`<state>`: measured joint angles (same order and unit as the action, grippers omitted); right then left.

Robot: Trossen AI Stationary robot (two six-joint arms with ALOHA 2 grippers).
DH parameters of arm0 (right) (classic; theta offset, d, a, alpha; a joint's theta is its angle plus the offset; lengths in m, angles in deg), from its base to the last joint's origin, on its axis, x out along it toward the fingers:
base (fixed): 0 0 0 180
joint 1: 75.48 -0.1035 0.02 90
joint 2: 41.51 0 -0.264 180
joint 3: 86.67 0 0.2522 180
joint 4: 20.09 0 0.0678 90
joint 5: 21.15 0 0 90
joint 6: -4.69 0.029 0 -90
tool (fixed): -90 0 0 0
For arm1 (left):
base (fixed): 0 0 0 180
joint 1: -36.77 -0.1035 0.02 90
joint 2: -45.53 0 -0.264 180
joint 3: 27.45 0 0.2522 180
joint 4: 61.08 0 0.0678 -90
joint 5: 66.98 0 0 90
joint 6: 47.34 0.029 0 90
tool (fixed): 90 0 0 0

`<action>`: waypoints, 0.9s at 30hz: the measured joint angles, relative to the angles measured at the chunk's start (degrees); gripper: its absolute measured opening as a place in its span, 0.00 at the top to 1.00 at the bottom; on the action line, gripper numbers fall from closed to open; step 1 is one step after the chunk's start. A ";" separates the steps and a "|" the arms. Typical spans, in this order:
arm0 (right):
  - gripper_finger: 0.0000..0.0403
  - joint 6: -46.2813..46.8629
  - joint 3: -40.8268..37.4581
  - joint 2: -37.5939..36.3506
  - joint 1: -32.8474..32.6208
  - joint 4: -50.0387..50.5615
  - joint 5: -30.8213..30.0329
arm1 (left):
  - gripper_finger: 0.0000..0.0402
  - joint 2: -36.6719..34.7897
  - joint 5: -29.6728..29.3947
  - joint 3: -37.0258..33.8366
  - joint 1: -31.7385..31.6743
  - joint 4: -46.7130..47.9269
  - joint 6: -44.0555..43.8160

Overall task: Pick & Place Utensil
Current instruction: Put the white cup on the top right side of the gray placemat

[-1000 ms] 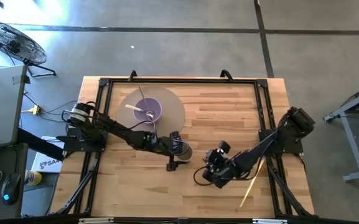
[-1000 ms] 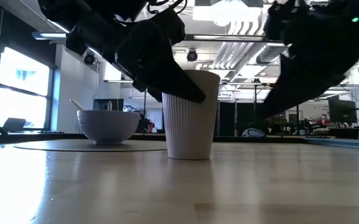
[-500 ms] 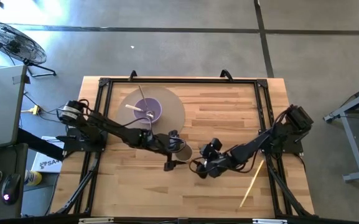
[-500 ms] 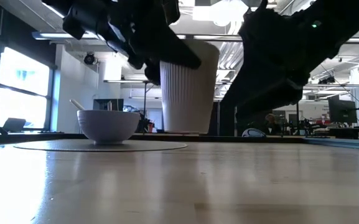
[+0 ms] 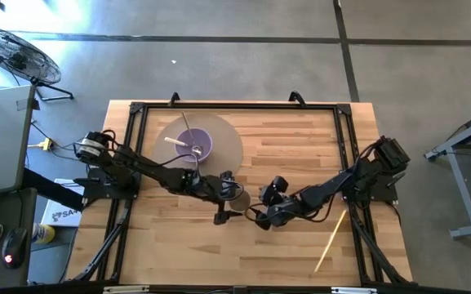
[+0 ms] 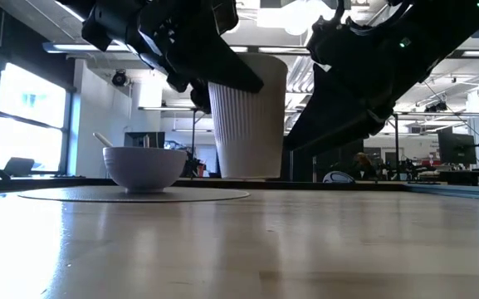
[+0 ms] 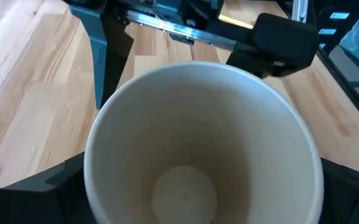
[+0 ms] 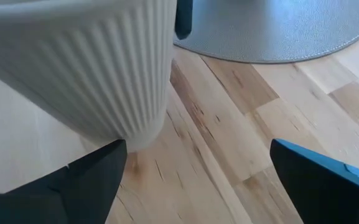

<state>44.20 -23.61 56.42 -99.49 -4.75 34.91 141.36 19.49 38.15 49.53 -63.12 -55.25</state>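
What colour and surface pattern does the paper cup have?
The cup is white with fine vertical ribs on its outside, clearest in the right wrist view.

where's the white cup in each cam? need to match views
High view: cup at table centre, held by the left pincer.
Low view: cup centre, lifted off the table.
Left wrist view: cup fills the picture, seen from above.
Right wrist view: cup close ahead.
Shared landmark: gray mat; absent from left wrist view.

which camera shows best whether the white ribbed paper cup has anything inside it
The left wrist view: it looks straight down into the white ribbed paper cup, showing it empty. The low view and right wrist view show only its ribbed outside; the high view shows just its rim, held by the left gripper.
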 joint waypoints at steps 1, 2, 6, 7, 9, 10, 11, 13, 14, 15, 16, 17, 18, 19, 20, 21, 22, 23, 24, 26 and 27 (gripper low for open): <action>0.03 -0.14 0.00 0.00 0.00 0.00 0.00 | 0.04 0.00 0.00 0.00 0.01 0.39 0.21; 0.02 -0.20 0.00 0.00 0.00 -0.13 0.06 | 0.04 0.01 -0.02 -0.03 0.01 0.81 0.36; 0.03 -2.55 0.00 0.02 0.00 -1.46 0.04 | 0.04 0.88 -0.93 -2.27 0.01 -1.88 0.33; 0.03 -3.49 0.00 0.02 0.00 -2.14 0.00 | 0.04 0.90 -1.24 -3.38 0.01 -3.46 0.20; 0.03 -5.16 0.00 0.02 0.00 -4.13 -0.03 | 0.04 0.92 -1.94 -5.48 0.01 -7.05 0.09; 0.03 -5.80 0.00 0.02 0.00 -5.24 -0.04 | 0.04 0.92 -2.37 -6.49 0.01 -8.50 0.09; 0.03 -6.50 0.00 0.02 0.00 -6.26 0.00 | 0.04 0.92 -2.57 -7.46 0.01 -9.75 0.11; 0.03 -7.74 0.00 0.02 0.00 -8.06 0.21 | 0.04 0.92 -2.39 -8.58 0.00 -11.39 0.22; 0.03 -8.50 0.00 0.02 0.00 -8.81 0.26 | 0.04 0.92 -2.22 -8.69 0.01 -11.57 0.49; 0.03 -9.10 0.01 0.02 0.00 -9.38 0.28 | 0.04 0.92 -2.09 -8.74 0.01 -11.47 0.64; 0.03 -9.76 0.02 0.02 0.00 -9.70 0.26 | 0.04 1.01 -1.96 -8.87 0.01 -11.04 0.68; 0.03 -10.05 0.02 0.02 0.00 -9.88 0.27 | 0.04 1.65 -1.92 -8.96 0.01 -11.05 0.70; 0.03 -10.24 0.01 0.03 0.00 -9.98 0.33 | 0.04 2.21 -1.88 -8.96 0.01 -10.88 0.96; 0.03 -10.61 0.02 0.04 0.00 -10.02 0.34 | 0.04 2.44 -1.78 -9.09 0.01 -10.16 1.32; 0.03 -11.20 0.02 0.07 0.00 -10.12 0.32 | 0.04 2.77 -1.69 -9.10 0.01 -10.54 1.48; 0.03 -11.54 0.02 0.23 0.00 -10.52 0.31 | 0.04 3.30 -1.48 -9.02 0.01 -11.56 1.52; 0.03 -12.07 0.02 0.31 0.00 -10.82 0.41 | 0.04 3.78 -1.46 -8.91 0.01 -11.84 1.57; 0.03 -12.75 0.02 0.46 0.00 -11.29 0.64 | 0.04 4.20 -1.49 -8.92 0.01 -11.47 1.62; 0.03 -13.21 0.02 0.76 0.06 -12.48 1.06 | 0.04 4.59 -1.48 -9.01 0.01 -10.90 1.64; 0.03 -15.09 0.02 1.28 0.07 -14.47 1.71 | 0.04 4.99 -1.49 -9.03 0.01 -10.66 1.62; 0.02 -15.97 0.02 1.66 0.07 -15.73 2.05 | 0.04 4.97 -1.51 -9.03 0.01 -10.57 1.62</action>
<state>28.23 -23.59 58.08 -99.43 -20.48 36.96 146.32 17.99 29.12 49.55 -73.69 -53.62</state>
